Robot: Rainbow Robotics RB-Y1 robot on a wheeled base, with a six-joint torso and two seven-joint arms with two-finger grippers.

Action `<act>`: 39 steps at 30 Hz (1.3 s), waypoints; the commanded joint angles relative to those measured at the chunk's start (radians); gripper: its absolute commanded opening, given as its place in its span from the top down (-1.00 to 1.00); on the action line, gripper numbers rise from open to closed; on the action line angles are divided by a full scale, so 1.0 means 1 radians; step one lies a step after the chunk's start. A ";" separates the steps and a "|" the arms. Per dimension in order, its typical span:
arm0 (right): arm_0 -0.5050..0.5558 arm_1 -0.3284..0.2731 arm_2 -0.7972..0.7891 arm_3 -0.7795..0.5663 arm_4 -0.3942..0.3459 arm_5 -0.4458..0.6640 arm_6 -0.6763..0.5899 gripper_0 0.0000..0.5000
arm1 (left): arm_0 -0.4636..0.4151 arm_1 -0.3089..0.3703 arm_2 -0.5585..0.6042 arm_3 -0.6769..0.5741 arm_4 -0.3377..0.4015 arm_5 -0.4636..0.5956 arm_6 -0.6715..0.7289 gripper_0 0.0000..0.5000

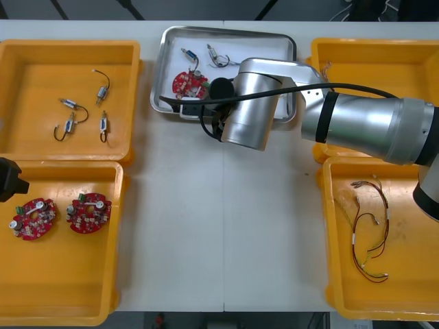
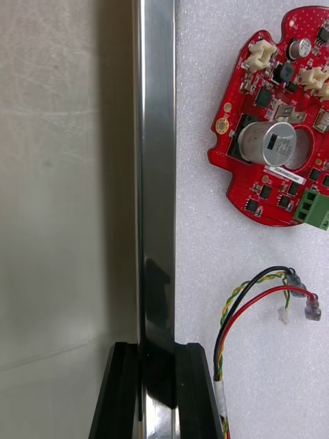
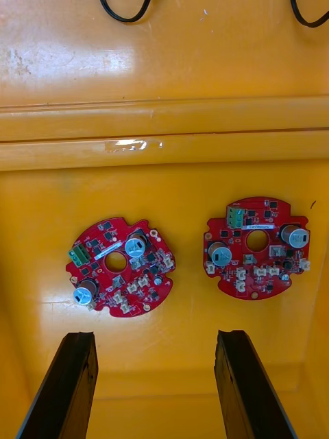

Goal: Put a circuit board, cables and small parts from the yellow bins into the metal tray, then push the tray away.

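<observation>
At the near rim of the metal tray (image 1: 226,29), already holding a circuit board (image 1: 188,82), cable (image 2: 264,302) and small metal parts (image 1: 218,57), the right end effector (image 2: 157,348) is clamped, so a straight push away looks next, while the left end effector (image 3: 156,343) waits well left of it, fingers apart.

Right arm (image 1: 363,123) leans over the metal tray (image 1: 260,46).

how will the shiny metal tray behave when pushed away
Probably slides stiffly as one piece: the right gripper straddles the rim of the shiny metal tray. Likely slippery on the smooth light table. The round red circuit board and red and yellow cable lie loose inside, so may shift.
</observation>
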State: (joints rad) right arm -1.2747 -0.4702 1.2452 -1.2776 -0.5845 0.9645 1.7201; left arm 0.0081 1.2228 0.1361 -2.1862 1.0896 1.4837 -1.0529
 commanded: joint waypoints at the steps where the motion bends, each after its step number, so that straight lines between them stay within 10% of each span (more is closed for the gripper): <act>1: -0.066 0.030 0.008 0.034 0.020 -0.059 0.055 1.00 | 0.018 0.050 0.033 -0.003 0.007 -0.010 0.018 -1.00; 35: -0.066 0.028 0.008 0.119 0.112 -0.267 0.075 1.00 | 0.018 0.050 0.033 -0.003 0.007 -0.010 0.018 -1.00; 39: -0.066 0.028 0.008 0.121 0.112 -0.267 0.075 0.26 | 0.018 0.050 0.033 -0.003 0.007 -0.010 0.018 -1.00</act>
State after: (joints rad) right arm -1.2800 -0.4548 1.2453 -1.1542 -0.4825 0.7101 1.7617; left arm 0.0081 1.2229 0.1361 -2.1862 1.0896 1.4836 -1.0529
